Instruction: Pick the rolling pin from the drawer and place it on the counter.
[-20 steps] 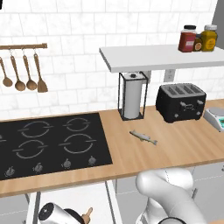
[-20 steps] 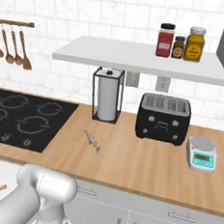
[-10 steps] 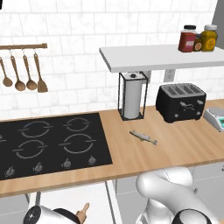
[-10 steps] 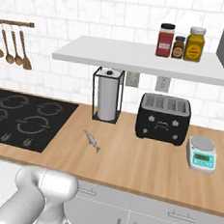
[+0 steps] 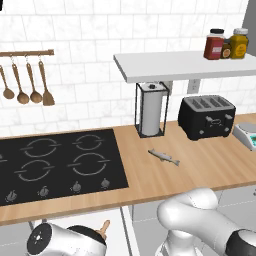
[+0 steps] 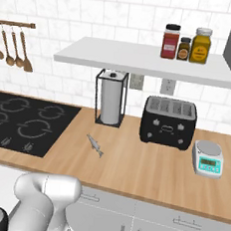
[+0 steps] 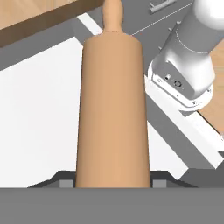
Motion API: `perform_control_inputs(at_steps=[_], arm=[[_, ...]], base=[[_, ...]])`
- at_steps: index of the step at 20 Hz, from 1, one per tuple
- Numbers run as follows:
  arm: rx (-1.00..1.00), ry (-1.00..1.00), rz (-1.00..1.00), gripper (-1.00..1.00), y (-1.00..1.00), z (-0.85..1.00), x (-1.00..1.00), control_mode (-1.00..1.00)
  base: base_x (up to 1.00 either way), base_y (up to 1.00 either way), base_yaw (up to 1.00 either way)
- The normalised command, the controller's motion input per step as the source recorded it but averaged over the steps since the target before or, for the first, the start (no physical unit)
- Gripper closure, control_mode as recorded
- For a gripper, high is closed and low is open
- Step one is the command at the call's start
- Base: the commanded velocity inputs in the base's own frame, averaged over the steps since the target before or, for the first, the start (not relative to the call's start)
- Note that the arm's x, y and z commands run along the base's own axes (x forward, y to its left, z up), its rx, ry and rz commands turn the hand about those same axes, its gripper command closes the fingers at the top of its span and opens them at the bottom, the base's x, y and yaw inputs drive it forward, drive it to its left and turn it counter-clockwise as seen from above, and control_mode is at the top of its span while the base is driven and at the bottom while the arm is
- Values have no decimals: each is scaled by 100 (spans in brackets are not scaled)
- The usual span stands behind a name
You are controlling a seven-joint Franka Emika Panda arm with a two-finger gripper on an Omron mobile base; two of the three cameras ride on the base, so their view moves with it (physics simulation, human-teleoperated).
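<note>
Gripper point(image 7: 113, 183) at the bottom of the hand view was clamped on the rolling pin point(image 7: 113, 109), held over the white drawer point(image 7: 35, 127) at left. At upper left ran the counter point(image 7: 39, 13) edge. Lifted carelessly, the knob could have struck that edge and twisted the pin loose.

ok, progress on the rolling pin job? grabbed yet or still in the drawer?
Done: the drawer is open and the gripper is shut on the rolling pin, which fills the hand view between the fingers. In hand: the pin sits low, below the counter edge, its knob poking up beside the arm. Left: raise it and set it on the wooden worktop.
</note>
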Motion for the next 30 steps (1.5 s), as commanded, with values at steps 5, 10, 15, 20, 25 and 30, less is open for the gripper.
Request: perform_control_inputs(at_steps=[5,10,15,20,25,30], arm=[[-4,-8,26,100,-39,99,32,-100],[-1,3,17,100,-28,100,84,-100],[0,13,1,100,-33,79,98,-100],[0,1,1,100,-56,-2,98,-100],[0,0,9,100,-65,-24,87,-100],[0,6,34,100,-80,-31,28,-100]], base=[[0,0,0],[0,0,0],[0,0,0],[0,0,0],[0,0,0],[0,0,0]])
